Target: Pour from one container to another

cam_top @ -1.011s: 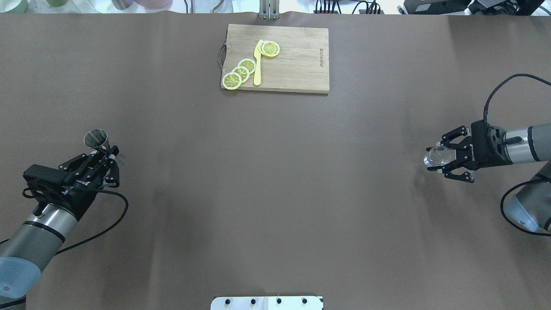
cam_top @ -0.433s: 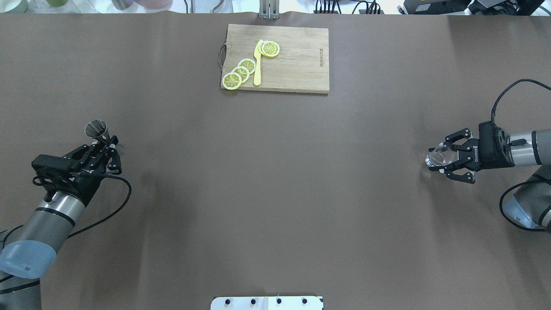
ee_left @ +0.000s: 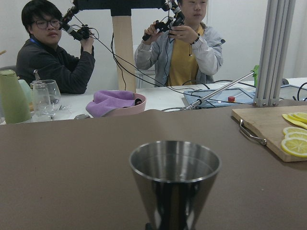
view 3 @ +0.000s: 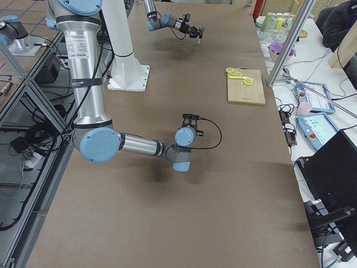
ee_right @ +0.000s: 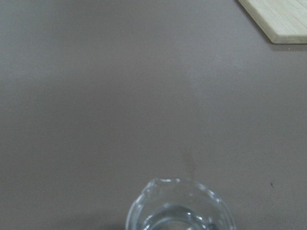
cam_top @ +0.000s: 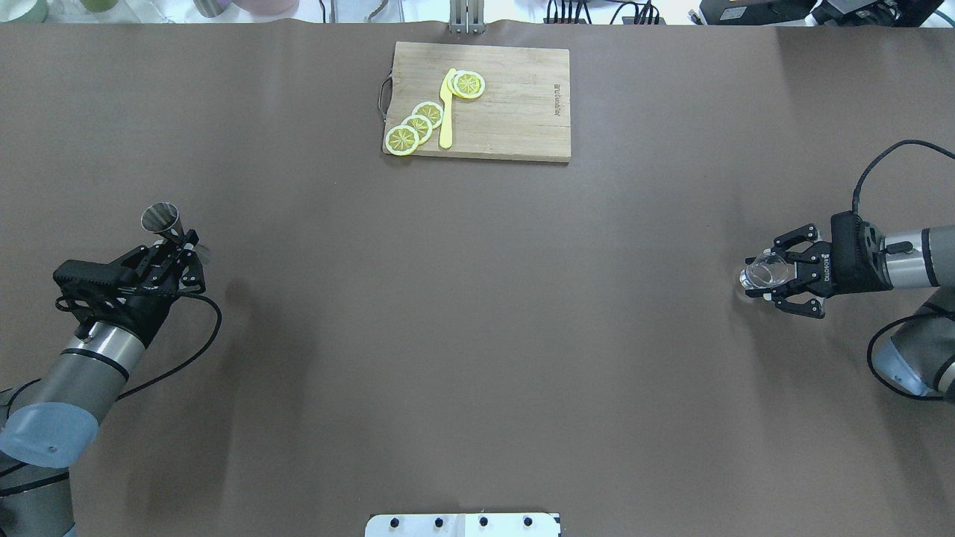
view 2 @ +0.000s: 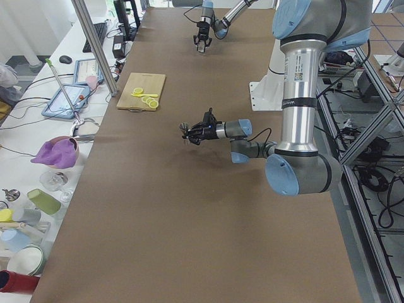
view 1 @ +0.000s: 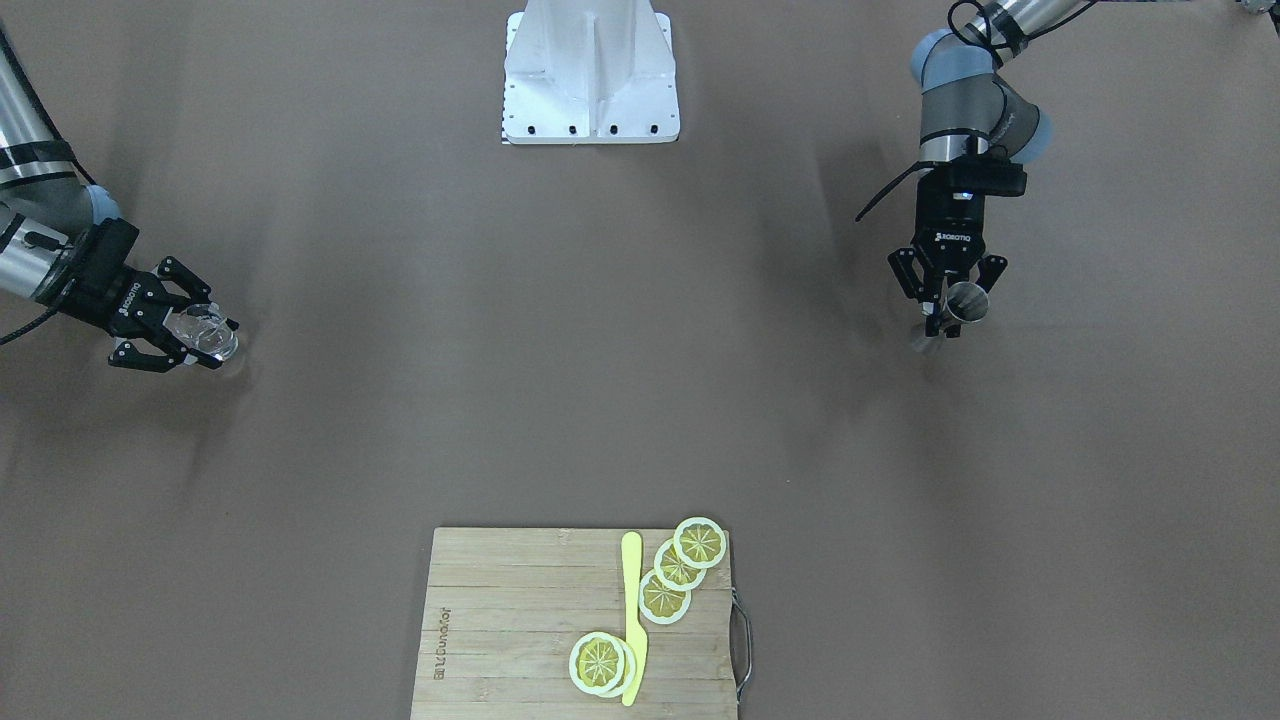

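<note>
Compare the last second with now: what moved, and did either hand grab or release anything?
The left hand, gripping the metal jigger, carried it a little farther from the robot's base. The right hand, gripping the small glass, drew back slightly toward its own side. Nothing was grabbed or released. The cutting board, lemon slices and yellow knife stayed put.

Metal: small cone-shaped steel cup, polished, mirror-glossy, smooth. Thin wire handle on the board, shiny.
Glass: little clear glass cup, transparent, smooth, rim glinting.
Wood: pale rectangular cutting board, grain showing, matt.
Plastic, by the look: yellow knife, smooth.
Brown desk cover matt, faintly creased; paper or cloth, cannot tell.
Left gripper and right gripper: black, matt housings.
Purple cloth: soft, crumpled.
</note>
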Robot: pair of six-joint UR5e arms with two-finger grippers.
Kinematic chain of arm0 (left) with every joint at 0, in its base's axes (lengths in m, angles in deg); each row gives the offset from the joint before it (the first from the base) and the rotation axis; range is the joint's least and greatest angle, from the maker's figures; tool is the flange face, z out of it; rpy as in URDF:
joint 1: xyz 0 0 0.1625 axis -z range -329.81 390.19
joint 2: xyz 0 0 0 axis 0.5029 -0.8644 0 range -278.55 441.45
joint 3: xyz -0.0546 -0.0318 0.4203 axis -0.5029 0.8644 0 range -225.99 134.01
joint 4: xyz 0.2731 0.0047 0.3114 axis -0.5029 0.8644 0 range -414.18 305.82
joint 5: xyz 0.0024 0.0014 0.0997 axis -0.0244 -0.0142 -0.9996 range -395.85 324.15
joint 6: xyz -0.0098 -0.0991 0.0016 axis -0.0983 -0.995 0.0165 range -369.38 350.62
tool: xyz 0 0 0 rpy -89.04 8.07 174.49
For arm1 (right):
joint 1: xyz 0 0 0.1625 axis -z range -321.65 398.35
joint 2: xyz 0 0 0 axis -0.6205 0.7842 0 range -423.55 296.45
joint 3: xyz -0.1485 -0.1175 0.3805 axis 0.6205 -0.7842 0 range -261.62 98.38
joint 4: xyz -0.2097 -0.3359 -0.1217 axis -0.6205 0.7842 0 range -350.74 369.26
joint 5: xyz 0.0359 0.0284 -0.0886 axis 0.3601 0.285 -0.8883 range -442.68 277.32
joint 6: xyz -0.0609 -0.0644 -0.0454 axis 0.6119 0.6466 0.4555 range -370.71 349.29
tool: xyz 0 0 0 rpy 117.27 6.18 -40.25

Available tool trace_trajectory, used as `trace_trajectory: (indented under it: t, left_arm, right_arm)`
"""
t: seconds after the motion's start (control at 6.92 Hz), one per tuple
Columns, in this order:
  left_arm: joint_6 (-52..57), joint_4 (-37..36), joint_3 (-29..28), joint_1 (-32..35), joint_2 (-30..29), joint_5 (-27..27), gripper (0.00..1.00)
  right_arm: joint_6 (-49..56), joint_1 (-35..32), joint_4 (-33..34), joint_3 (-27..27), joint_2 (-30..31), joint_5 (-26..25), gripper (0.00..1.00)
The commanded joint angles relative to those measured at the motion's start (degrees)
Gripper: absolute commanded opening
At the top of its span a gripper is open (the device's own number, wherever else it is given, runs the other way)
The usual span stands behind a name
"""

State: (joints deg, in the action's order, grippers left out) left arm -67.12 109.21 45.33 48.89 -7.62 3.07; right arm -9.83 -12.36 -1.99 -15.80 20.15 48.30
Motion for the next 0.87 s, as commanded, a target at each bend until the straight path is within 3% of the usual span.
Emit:
trace_trajectory:
  t: [0.0,0.72]
  left_arm:
    - [-1.9,0.0,-2.7,0.9,-0.6,1.2,0.00]
    - [-3.5,2.1,-7.4,1.2,-2.9,0.8,0.00]
  right_arm:
    - [0.0,0.0,-0.3,-0.5,-0.3,0.0,0.00]
    - [0.2,0.1,-1.7,-1.7,-0.2,-0.2,0.00]
